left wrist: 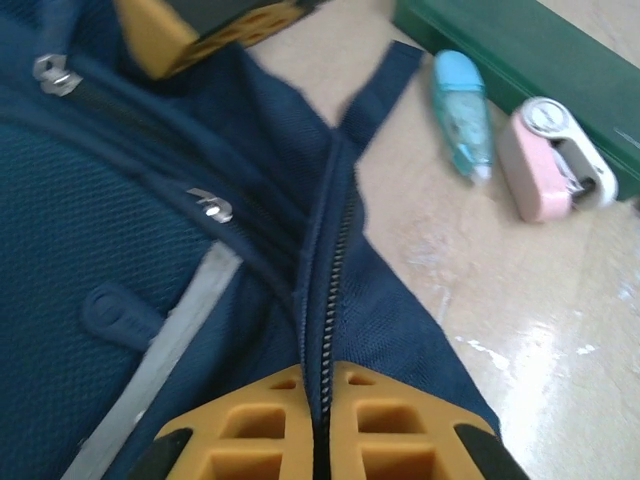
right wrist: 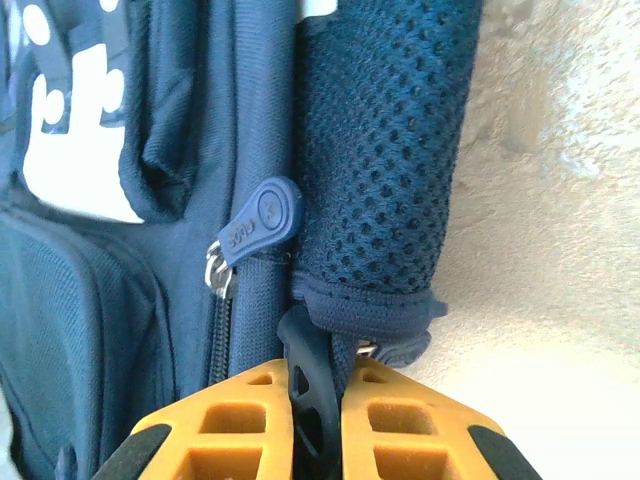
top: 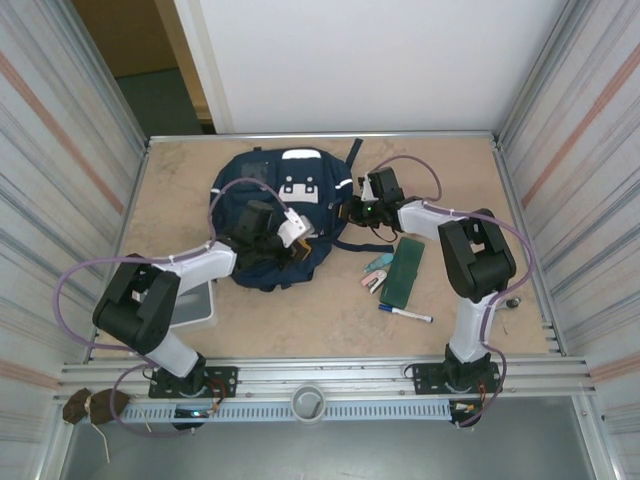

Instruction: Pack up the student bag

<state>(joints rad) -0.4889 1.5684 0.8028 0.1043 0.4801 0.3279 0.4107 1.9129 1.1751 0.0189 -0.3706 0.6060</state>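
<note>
We clamp the left gripper (left wrist: 318,395) on the zipper seam of the student bag (top: 240,180), and the right gripper (right wrist: 315,390) pinches its dark pull loop. The bag lies on the far middle of the table (top: 300,320). To its right we see a green case (top: 405,272), a blue dispenser (left wrist: 462,115), a pink dispenser (left wrist: 552,160) and a marker (top: 405,314). The tabletop is beige, with corrugated walls (top: 60,150) on either side.

No fully legible text. Zipper pull (right wrist: 262,222) on student bag (right wrist: 90,300): small raised lettering, too blurred to read. White patch (right wrist: 70,150) on bag: dark blue tabs with white snaps, no readable words.

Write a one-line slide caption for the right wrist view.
Right fingers closed on a dark pull of the bag, by its mesh shoulder strap.
</note>
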